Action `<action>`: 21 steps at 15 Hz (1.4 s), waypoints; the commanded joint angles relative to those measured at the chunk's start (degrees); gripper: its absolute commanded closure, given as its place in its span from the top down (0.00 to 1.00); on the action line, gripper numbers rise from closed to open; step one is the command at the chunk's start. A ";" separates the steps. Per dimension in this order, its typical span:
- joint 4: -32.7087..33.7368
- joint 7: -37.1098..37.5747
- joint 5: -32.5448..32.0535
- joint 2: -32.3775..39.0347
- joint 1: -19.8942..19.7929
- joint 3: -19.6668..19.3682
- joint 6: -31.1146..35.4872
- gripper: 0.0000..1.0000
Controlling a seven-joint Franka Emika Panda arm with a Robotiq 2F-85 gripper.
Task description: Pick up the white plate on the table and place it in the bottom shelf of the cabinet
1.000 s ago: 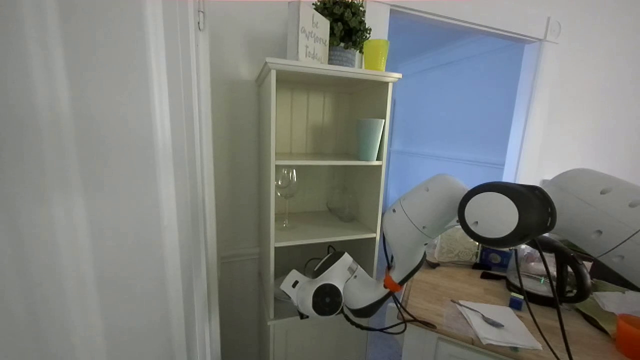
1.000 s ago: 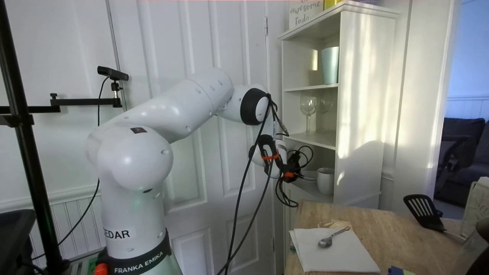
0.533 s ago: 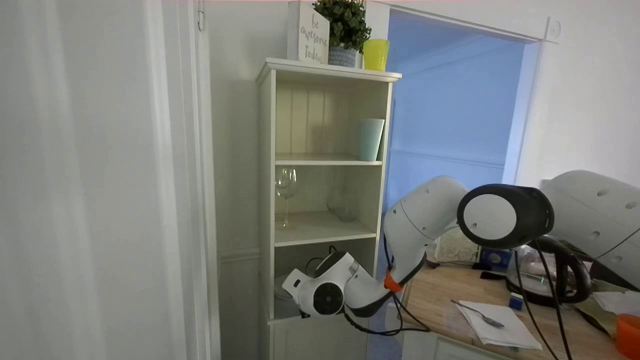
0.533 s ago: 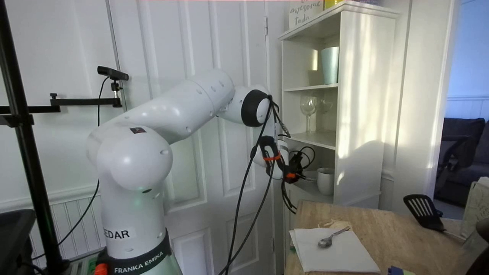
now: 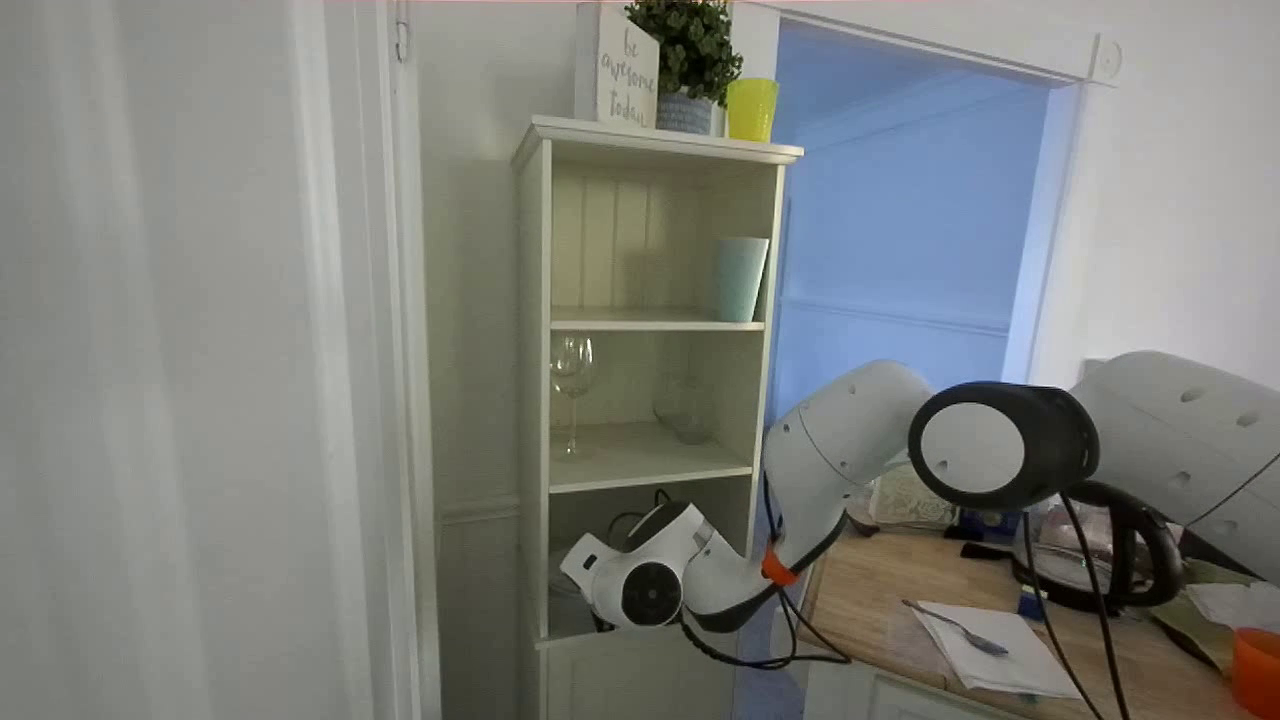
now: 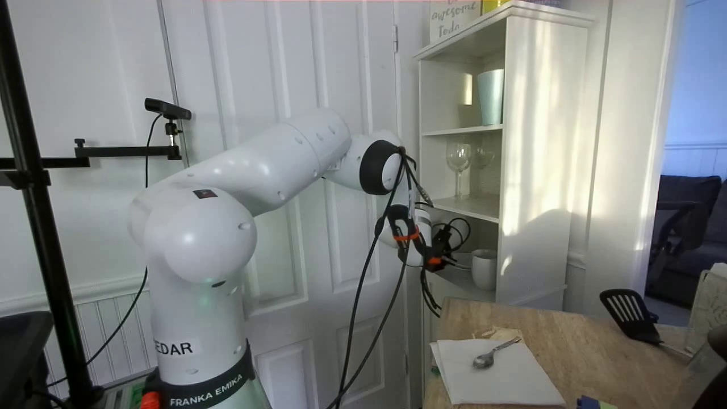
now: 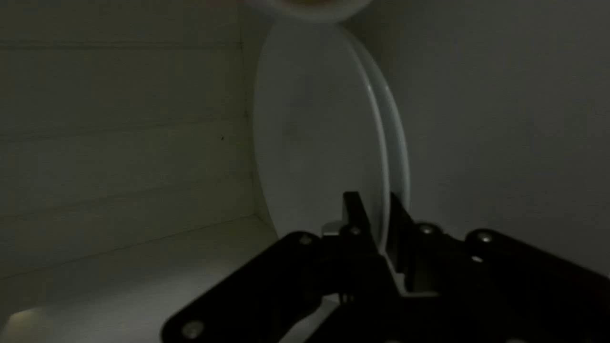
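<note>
The cream-white cabinet [image 5: 533, 300] stands open, and it also shows in an exterior view [image 6: 545, 170]. My gripper [image 6: 453, 261] reaches into its bottom shelf [image 6: 468, 283]. In the wrist view, my gripper [image 7: 374, 205] has one finger on each side of the rim of the white plate [image 7: 314, 128], and is slightly open. A second white plate [image 7: 400, 147] lies just under it; one finger is between the two. Whether the plates touch cannot be told. In an exterior view [image 5: 563, 582] the arm hides most of the plate and the gripper.
A white mug [image 6: 484, 270] stands on the bottom shelf beside the plates. Wine glasses [image 6: 458, 159] stand on the shelf above. The table [image 6: 596, 346] holds a paper sheet [image 6: 494, 372], a spoon [image 6: 491, 355], a black spatula [image 6: 627, 315] and a kettle [image 5: 1120, 550].
The arm's elbow and forearm have lowered slightly. The gripper has moved a little farther into the bottom shelf. The hanging cables have swung. Objects on the table have not moved.
</note>
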 commanded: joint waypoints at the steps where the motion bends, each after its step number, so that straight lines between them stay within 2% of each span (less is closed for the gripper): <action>1: 3.45 -2.27 1.75 1.84 0.27 -0.14 2.04 0.27; 4: 3.38 -2.82 2.17 1.54 0.28 -0.15 2.70 0.26; 6: 2.91 -4.08 3.19 1.12 0.15 -0.09 3.16 0.31; 12: 2.66 -11.57 10.13 0.12 0.29 -0.38 2.87 0.62; 14: 2.71 -15.09 14.06 -0.03 0.42 -0.58 2.63 0.66; 15: 2.85 -16.29 15.57 0.07 0.54 -0.77 2.78 0.62; 21: 3.63 -21.61 22.25 0.02 1.32 -1.79 3.05 0.60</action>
